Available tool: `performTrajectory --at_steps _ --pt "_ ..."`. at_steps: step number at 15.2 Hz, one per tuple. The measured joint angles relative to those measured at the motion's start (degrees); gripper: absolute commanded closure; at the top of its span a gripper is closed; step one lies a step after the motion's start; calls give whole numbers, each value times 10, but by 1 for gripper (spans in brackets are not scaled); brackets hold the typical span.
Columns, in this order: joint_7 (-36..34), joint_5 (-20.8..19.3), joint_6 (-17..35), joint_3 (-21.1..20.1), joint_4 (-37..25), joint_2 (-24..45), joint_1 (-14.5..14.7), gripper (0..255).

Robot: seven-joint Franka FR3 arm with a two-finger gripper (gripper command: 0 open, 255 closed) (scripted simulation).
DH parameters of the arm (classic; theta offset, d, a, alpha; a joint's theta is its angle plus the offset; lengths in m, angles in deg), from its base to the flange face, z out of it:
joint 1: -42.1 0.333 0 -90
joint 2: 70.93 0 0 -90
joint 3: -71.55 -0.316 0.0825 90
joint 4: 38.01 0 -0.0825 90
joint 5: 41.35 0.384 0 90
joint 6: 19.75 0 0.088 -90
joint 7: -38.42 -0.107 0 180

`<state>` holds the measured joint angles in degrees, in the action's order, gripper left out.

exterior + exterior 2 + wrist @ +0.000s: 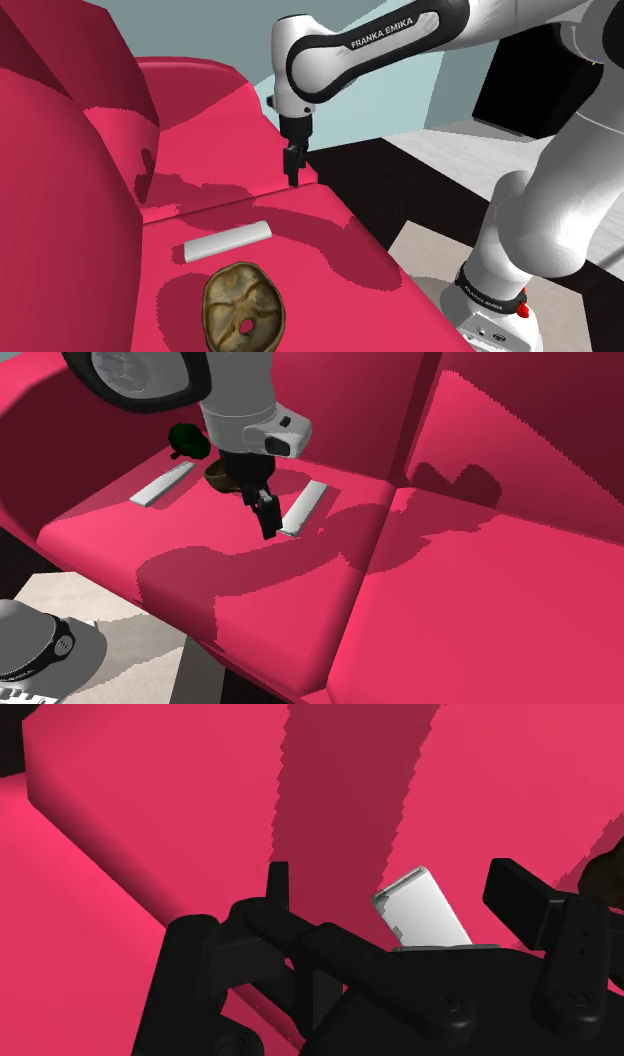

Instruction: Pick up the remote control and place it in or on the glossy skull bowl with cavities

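Empty gripper (293,180), fingers apart, hovers near remote (228,240) and bowl (244,308) on sofa (310,255); second exterior view adds another white bar (162,484).

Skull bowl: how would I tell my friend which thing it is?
Find the big red sofa and look at its seat cushion. There, right beside a flat white remote, lies the skull bowl. It is the shiny, brownish, rounded thing with hollows and a hole in it, nothing like the plain white bar next to it.
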<state>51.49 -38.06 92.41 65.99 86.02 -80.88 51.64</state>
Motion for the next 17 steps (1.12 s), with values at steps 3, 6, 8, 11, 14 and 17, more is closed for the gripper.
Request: performTrajectory --at_steps 3,6,8,11,14,17 --pt "13 -5 23 -15 -31 51 14 0" --pt "28 -14 46 -27 -66 106 26 0" --pt "34 -21 60 -37 -89 141 36 0" --pt "48 -34 75 -48 -128 192 49 0" --pt "60 -49 82 -59 -169 240 64 0" --pt "66 -65 90 -68 -213 290 81 0"
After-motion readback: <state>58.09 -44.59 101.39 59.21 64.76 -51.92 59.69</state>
